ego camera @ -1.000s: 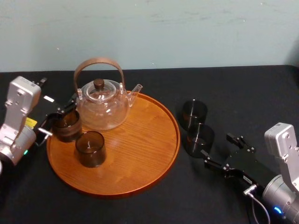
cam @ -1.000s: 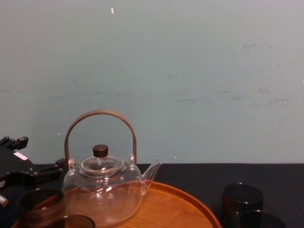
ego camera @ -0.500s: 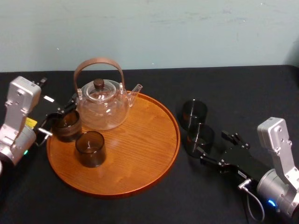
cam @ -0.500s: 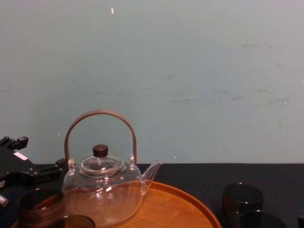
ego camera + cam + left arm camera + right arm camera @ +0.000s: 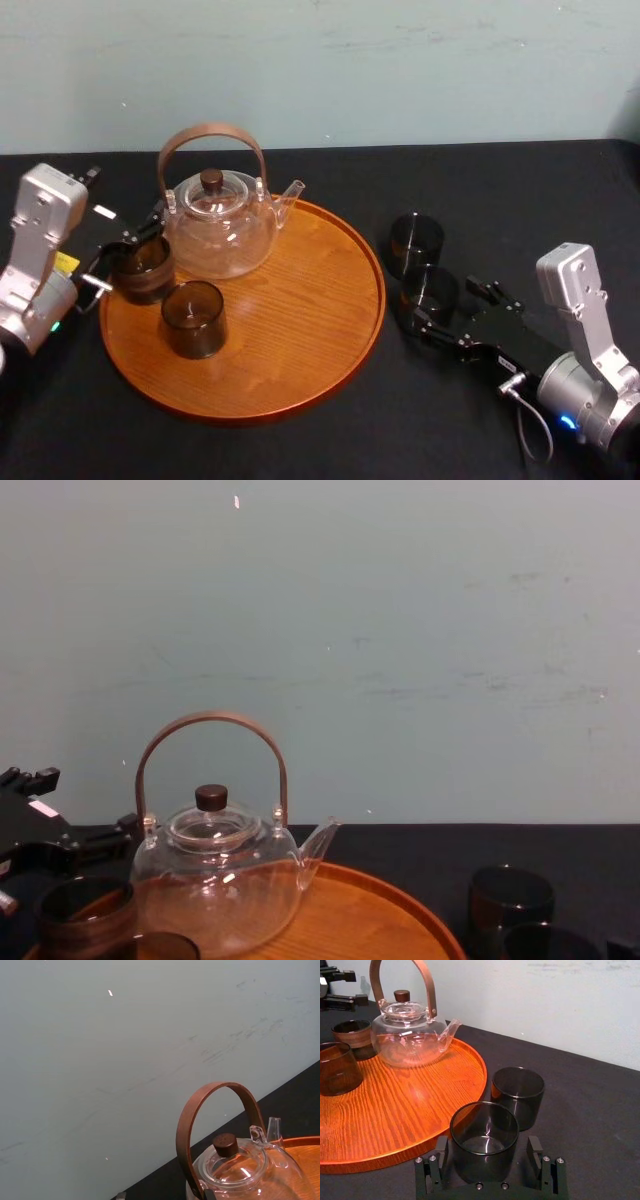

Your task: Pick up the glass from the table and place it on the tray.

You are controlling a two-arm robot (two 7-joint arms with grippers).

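Note:
Two dark glasses stand on the black table (image 5: 500, 200) right of the tray (image 5: 300, 350). The nearer glass (image 5: 432, 292) (image 5: 485, 1137) sits between the fingers (image 5: 441, 1150) of my right gripper (image 5: 440, 303), which is open with a gap on each side. The farther glass (image 5: 416, 242) (image 5: 518, 1095) stands just behind it. On the round wooden tray are a clear teapot (image 5: 218, 225) and two more glasses (image 5: 193, 318). My left gripper (image 5: 128, 252) rests open at the tray's left edge, above and behind one of them (image 5: 142, 268).
The wall (image 5: 400, 60) rises close behind the table. The tray's right half (image 5: 410, 1105) is bare wood. Black cloth lies open in front of the tray and at the far right.
My right gripper has slid forward and left toward the nearer glass, whose sides its fingers now flank. The left arm, tray and teapot have not moved.

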